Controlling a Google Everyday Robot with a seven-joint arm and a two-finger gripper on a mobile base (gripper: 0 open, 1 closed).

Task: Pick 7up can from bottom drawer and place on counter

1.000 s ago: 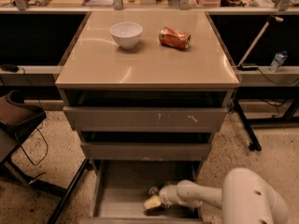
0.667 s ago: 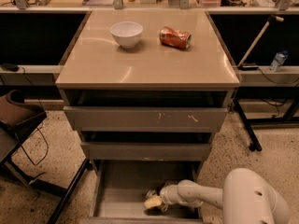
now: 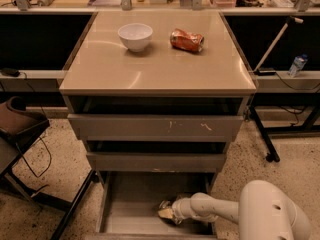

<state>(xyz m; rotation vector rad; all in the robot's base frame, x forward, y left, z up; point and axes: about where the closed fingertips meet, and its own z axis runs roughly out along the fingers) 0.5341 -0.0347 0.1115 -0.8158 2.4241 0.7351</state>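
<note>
The bottom drawer [image 3: 125, 204] is pulled open at the base of the cabinet. The small 7up can [image 3: 164, 210] lies on the drawer floor right of its middle. My gripper [image 3: 172, 211] reaches in from the right on the white arm [image 3: 220, 211] and is right against the can. It does not hold the can yet. The beige counter [image 3: 160, 69] tops the cabinet.
A white bowl [image 3: 135, 36] and an orange-red dented can [image 3: 186, 39] sit on the counter's far half. Two upper drawers [image 3: 155, 127] stick out above the bottom one. A chair [image 3: 17, 129] stands at left, a black stand leg [image 3: 262, 134] at right.
The gripper and the can have shifted very slightly toward the back of the drawer. Nothing else has moved.
</note>
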